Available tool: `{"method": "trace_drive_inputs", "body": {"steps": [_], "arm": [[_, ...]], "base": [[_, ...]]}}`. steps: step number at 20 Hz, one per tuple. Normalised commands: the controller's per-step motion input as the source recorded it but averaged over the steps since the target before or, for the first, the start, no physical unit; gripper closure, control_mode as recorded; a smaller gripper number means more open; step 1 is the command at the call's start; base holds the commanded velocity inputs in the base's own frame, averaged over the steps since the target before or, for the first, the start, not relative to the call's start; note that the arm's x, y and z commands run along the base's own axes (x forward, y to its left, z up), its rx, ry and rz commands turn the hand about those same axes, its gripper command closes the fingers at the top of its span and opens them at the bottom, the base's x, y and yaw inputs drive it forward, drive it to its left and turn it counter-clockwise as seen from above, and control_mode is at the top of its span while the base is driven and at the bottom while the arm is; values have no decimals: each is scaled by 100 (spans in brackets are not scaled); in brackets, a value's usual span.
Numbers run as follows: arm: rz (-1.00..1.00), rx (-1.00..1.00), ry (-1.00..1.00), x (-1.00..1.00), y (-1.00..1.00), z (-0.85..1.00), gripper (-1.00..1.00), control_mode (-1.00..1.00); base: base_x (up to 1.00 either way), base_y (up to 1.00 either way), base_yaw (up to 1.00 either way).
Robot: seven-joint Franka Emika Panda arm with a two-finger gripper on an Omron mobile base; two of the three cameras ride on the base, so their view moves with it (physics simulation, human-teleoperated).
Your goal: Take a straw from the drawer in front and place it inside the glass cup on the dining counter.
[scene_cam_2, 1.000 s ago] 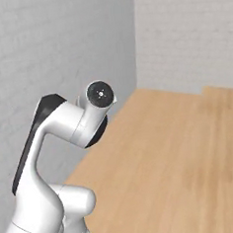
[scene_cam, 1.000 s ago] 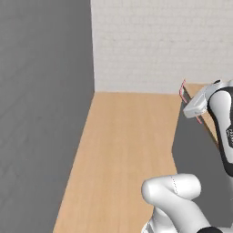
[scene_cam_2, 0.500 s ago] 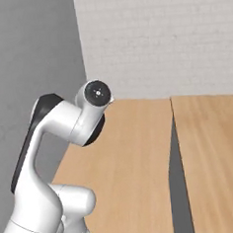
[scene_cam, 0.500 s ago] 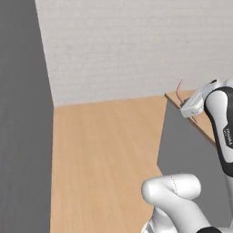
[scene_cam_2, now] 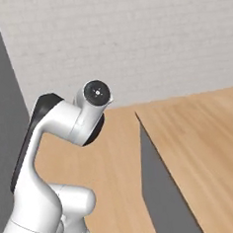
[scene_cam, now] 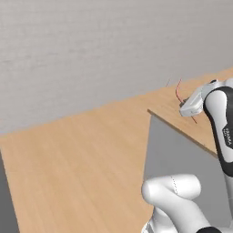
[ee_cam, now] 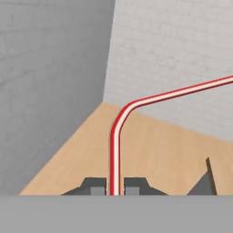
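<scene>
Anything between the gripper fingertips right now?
Yes: in the hand view the straw runs up between the gripper tips, which close on it, then bends right. Nothing else sits between them.

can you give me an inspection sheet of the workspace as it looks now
surface: light-wood floor and one light-wood counter top with a grey side panel
job's things: thin red straw with a bent end, held upright between the finger tips; its bent end leans to one side in the hand view
clutter: nothing seen
grippers: two-finger gripper shut on the straw; in the left base view it hangs above a wooden top
cables: nothing seen
surroundings: pale grey brick wall behind, darker grey wall at the side
</scene>
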Motion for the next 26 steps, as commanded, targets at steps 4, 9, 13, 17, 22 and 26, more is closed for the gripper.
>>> {"method": "trace_drive_inputs", "body": {"steps": [4, 9, 13, 17, 22, 26], "arm": [[0, 0, 0, 0, 0, 0, 100, 100], [0, 0, 0, 0, 0, 0, 100, 100], [0, 0, 0, 0, 0, 0, 100, 100], [0, 0, 0, 0, 0, 0, 100, 100], [0, 0, 0, 0, 0, 0, 100, 100], [0, 0, 0, 0, 0, 0, 100, 100]], "base": [[96, 64, -59], [94, 67, -60], [89, 75, -57], [69, 94, -49], [66, 98, -48], [66, 100, -45]]}}
